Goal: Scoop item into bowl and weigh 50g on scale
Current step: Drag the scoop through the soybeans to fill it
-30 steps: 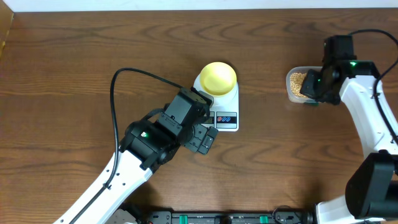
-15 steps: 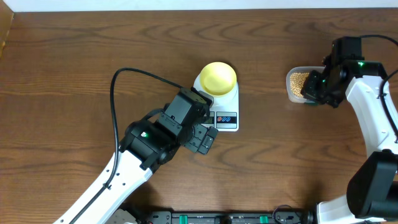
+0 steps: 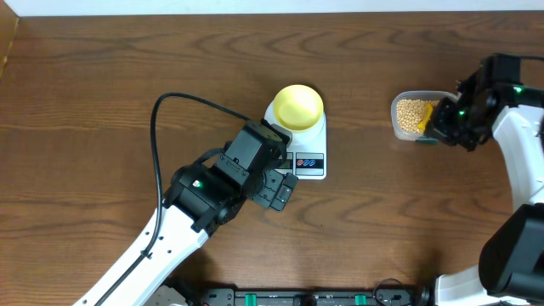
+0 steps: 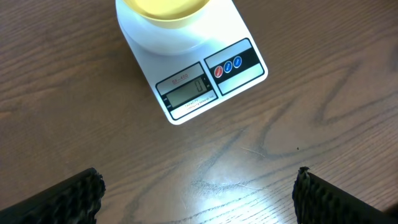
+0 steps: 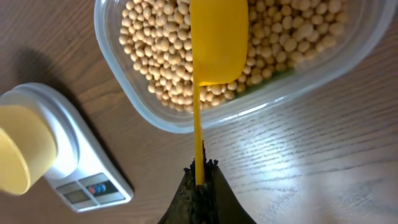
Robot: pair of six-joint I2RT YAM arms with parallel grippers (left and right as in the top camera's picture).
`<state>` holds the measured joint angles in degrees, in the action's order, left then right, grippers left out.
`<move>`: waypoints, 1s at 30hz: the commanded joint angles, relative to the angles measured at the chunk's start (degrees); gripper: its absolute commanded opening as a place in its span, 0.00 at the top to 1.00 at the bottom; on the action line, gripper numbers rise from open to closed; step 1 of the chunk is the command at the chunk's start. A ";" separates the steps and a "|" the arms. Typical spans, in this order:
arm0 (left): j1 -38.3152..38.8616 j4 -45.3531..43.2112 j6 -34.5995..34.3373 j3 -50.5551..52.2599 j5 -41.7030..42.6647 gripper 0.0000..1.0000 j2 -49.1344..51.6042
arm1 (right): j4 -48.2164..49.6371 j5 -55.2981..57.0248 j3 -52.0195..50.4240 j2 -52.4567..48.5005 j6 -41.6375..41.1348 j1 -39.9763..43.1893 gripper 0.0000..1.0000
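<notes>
The pale-yellow bowl (image 3: 299, 104) sits on the white scale (image 3: 308, 158). In the left wrist view the scale (image 4: 205, 81) shows its display and its red and blue buttons, with the bowl (image 4: 165, 7) cut off at the top edge. My left gripper (image 4: 199, 186) hangs open over bare wood just in front of the scale, holding nothing. Tan beans (image 5: 155, 56) fill a clear tub (image 5: 124, 99). My right gripper (image 5: 199, 171) is shut on the thin handle of a yellow scoop (image 5: 217, 43), whose cup lies over the beans inside the tub. Seen from overhead, this gripper (image 3: 440, 126) is at the tub's right side.
The clear tub (image 3: 398, 126) stands to the right of the scale, with a strip of bare wood between them. The left arm's black cable (image 3: 161, 110) loops over the table left of the scale. The right arm's white link (image 3: 518, 153) runs down the right edge.
The right arm has drawn back to the right, uncovering the beans in the tub. The left arm and gripper have not moved.
</notes>
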<state>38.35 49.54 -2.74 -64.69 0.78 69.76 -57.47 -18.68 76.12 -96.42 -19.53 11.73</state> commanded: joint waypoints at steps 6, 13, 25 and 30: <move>-0.20 0.11 0.52 -1.29 -0.13 0.01 0.02 | -2.38 -8.76 -0.42 -0.33 5.25 4.20 0.99; -0.20 0.11 0.52 -1.29 -0.13 0.01 0.02 | -4.70 -10.45 -0.44 -0.35 9.42 6.69 0.99; -0.17 0.11 0.52 -1.29 -0.13 0.01 0.02 | -6.21 -15.65 -0.44 -0.35 12.13 9.05 0.99; -0.20 0.11 0.52 -1.29 -0.13 0.01 0.02 | -8.13 -16.04 -0.50 -0.35 14.38 9.14 0.99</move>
<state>38.35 49.54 -2.74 -64.69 0.78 69.78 -64.77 -32.86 76.09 -96.49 -7.55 20.53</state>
